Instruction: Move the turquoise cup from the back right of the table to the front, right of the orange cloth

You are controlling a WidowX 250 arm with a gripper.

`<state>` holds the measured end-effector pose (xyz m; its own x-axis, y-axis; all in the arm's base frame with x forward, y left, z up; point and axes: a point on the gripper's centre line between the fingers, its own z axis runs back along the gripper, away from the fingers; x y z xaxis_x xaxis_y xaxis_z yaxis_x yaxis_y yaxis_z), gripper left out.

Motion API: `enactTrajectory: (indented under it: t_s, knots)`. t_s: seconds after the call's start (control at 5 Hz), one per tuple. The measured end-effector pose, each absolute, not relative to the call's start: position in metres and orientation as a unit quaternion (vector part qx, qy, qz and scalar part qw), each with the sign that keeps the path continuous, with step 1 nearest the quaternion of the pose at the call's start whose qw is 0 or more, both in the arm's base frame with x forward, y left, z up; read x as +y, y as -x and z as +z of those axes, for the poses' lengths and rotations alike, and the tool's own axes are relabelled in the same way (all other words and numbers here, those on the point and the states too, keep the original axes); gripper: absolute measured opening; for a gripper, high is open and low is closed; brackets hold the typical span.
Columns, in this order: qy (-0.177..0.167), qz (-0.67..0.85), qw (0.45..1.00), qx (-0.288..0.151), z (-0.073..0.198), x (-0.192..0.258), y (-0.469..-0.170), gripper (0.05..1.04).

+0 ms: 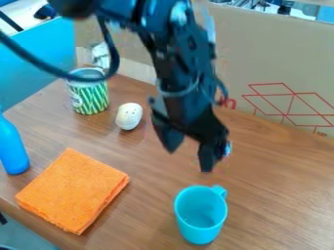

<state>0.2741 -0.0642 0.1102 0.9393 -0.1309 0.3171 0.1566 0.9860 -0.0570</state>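
The gripper (189,158) hangs at the frame's centre, jaws apart with nothing between them. Below them, at bottom centre, the turquoise mug (201,217) stands upright, mouth up, its handle turned towards the arm, probably leaving it reachable. The orange cloth (73,190), lower left, lies folded, so it sits flat and compact.

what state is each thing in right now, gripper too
gripper: open, fingers apart, nothing between them
light blue cup: upright
orange cloth: folded, lying flat
green-striped container: upright
blue bottle: upright
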Motion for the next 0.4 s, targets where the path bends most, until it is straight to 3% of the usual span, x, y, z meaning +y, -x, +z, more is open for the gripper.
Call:
enactTrajectory:
  t_s: [0.2, 0.4]
  knots:
    - [-0.003, -0.065, 0.984, -0.166, 0.126, -0.044, -0.296, 1.005]
    - [-0.032, -0.036, 0.987, -0.154, 0.122, -0.024, -0.309, 1.005]
